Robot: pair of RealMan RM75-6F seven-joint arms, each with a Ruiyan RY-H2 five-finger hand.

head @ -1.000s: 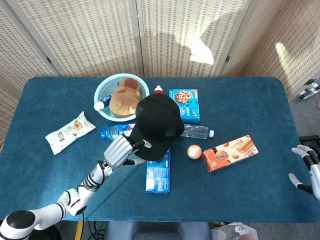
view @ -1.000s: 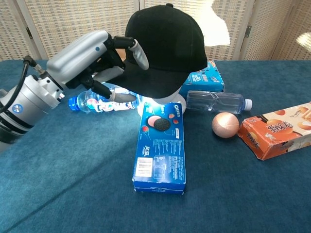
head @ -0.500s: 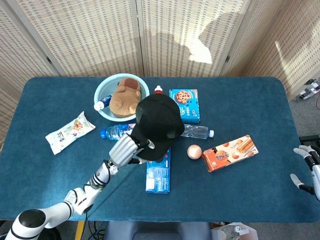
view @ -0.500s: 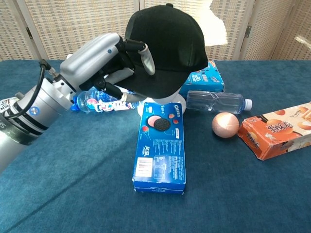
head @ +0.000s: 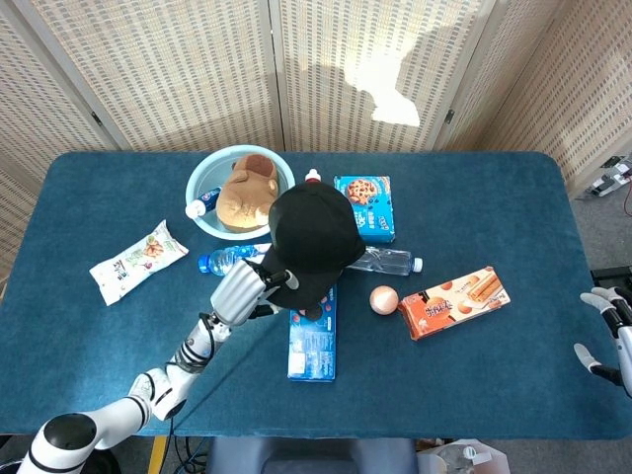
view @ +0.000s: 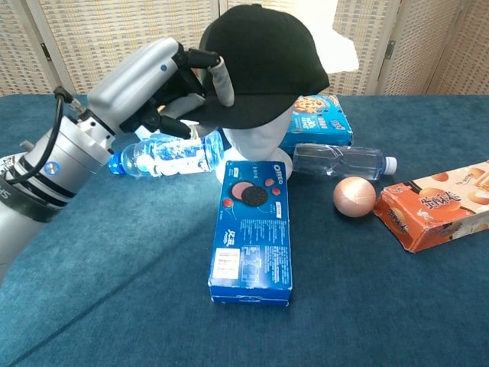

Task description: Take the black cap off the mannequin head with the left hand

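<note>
A black cap [view: 263, 61] [head: 311, 237] sits raised on the white mannequin head [view: 256, 141], whose face now shows beneath the brim. My left hand [view: 164, 88] [head: 247, 288] grips the cap's left edge, fingers curled over the brim and thumb under it. My right hand [head: 607, 331] hangs at the table's right edge with fingers spread, holding nothing; the chest view does not show it.
A blue Oreo box [view: 252, 233] lies in front of the head. Two water bottles [view: 164, 157] [view: 340, 160], a copper ball [view: 354, 196], an orange wafer box [view: 439, 202], a blue cookie box [head: 364, 205], a light-blue bowl [head: 202, 188] with a plush toy, and a snack bag [head: 136, 260] surround it.
My left hand has tilted the cap's brim upward on the mannequin head, uncovering the white face that was hidden before. The right hand has stayed put.
</note>
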